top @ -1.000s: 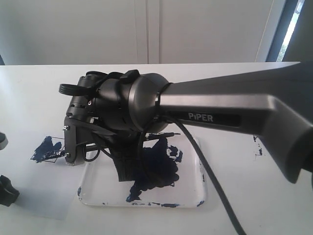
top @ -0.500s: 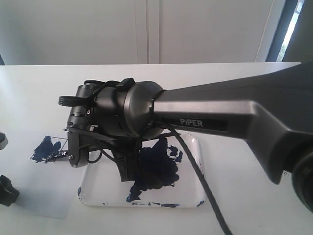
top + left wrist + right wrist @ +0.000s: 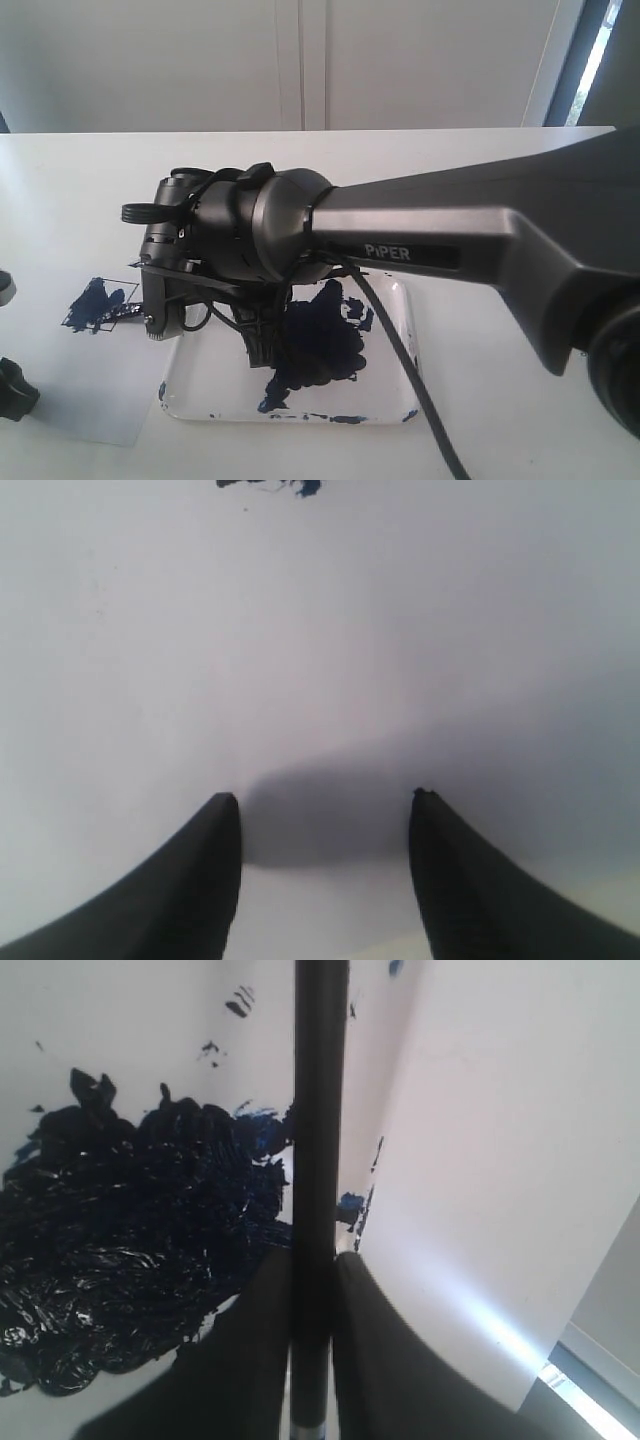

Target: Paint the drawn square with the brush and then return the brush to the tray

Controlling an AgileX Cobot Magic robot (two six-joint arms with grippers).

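Observation:
In the right wrist view the brush (image 3: 318,1110), a thin black stick, runs straight out between the fingers of my right gripper (image 3: 315,1255), which is shut on it. The gripper hangs over the tray (image 3: 130,1030), beside its glossy navy paint blot (image 3: 120,1260). In the exterior view the right gripper (image 3: 260,345) sits low over the white tray (image 3: 300,408), and the wrist hides most of the brush. The drawn square (image 3: 98,303), partly filled navy, lies on the table left of the tray. My left gripper (image 3: 325,798) is open over bare white surface.
A sheet of white paper (image 3: 90,410) lies at the front left, beside the tray. A black part (image 3: 12,388) pokes in at the left edge. Small navy specks (image 3: 527,300) mark the table at the right. The right arm's cable (image 3: 400,370) hangs across the tray.
The right arm has shifted a little to the left and lower over the tray, still holding the brush. In the last half second it hardly moved.

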